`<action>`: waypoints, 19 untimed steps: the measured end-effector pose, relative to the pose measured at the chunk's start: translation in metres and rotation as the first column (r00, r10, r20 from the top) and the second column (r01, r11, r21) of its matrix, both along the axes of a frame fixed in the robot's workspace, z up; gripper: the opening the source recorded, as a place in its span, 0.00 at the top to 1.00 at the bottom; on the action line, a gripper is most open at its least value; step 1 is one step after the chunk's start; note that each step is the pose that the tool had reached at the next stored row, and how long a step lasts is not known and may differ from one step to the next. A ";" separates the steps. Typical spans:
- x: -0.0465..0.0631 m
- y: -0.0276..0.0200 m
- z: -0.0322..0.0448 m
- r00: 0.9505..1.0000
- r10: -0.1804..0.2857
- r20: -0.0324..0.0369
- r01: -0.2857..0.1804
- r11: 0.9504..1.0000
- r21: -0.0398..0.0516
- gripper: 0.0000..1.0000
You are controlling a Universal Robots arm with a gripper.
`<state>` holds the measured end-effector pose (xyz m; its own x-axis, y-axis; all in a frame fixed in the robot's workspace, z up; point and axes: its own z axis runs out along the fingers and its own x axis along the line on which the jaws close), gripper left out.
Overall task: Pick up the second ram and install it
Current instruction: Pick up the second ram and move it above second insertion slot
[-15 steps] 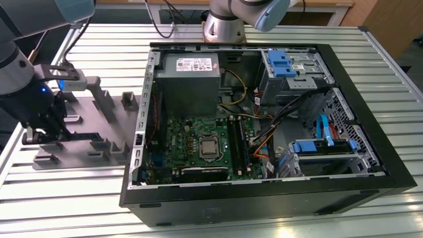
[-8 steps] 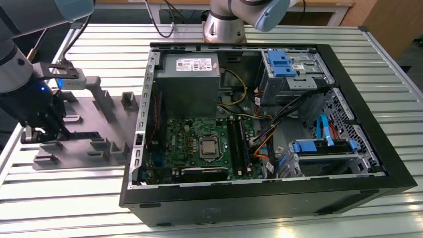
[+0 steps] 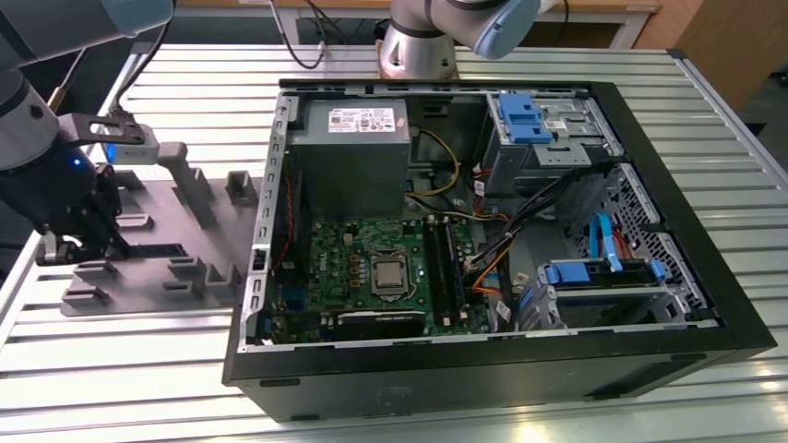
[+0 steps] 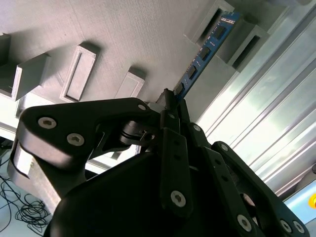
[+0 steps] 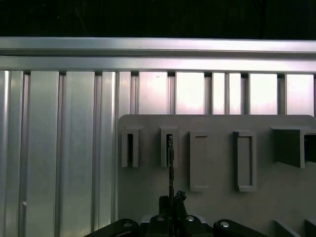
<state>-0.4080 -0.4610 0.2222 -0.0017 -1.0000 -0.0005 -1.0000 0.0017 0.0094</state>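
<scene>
The second ram [image 4: 203, 51] is a slim blue circuit stick with small dark chips; in the first wrist view it appears edge-on as a thin dark line [image 5: 170, 168]. My gripper [image 4: 172, 98] is shut on one end of it. The stick's far end lies between two small grey fixture blocks [image 4: 247, 44]. In the exterior view my gripper [image 3: 74, 242] hangs low over the grey fixture plate [image 3: 161, 272] at that view's left, well away from the open computer case [image 3: 493, 369]. The long black memory slots [image 3: 444, 268] lie on the green motherboard [image 3: 357, 268].
Grey fixture blocks [image 3: 185, 175] stand up from the plate around the gripper. The case walls rise above the motherboard, with cables [image 3: 518, 212] and blue drive bays [image 3: 530, 120] inside. A ribbed aluminium table [image 3: 124, 369] lies underneath.
</scene>
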 end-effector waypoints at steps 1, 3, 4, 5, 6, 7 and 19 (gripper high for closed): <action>0.000 0.0000 0.0001 1.000 0.000 0.000 0.000 1.000 0.000 0.86; 0.000 0.0000 0.0005 1.000 0.000 0.000 0.000 1.000 0.000 0.86; 0.000 0.0000 0.0009 1.000 0.000 0.000 0.000 1.000 0.000 0.86; 0.000 0.0000 0.0013 1.000 0.000 0.000 0.000 1.000 0.000 0.86; 0.000 0.0000 0.0018 1.000 0.000 0.000 0.000 1.000 0.000 0.86; 0.000 0.0000 0.0024 1.000 0.000 0.000 0.000 1.000 0.000 0.86; 0.000 0.0000 0.0129 1.000 0.000 0.000 0.000 1.000 0.000 0.86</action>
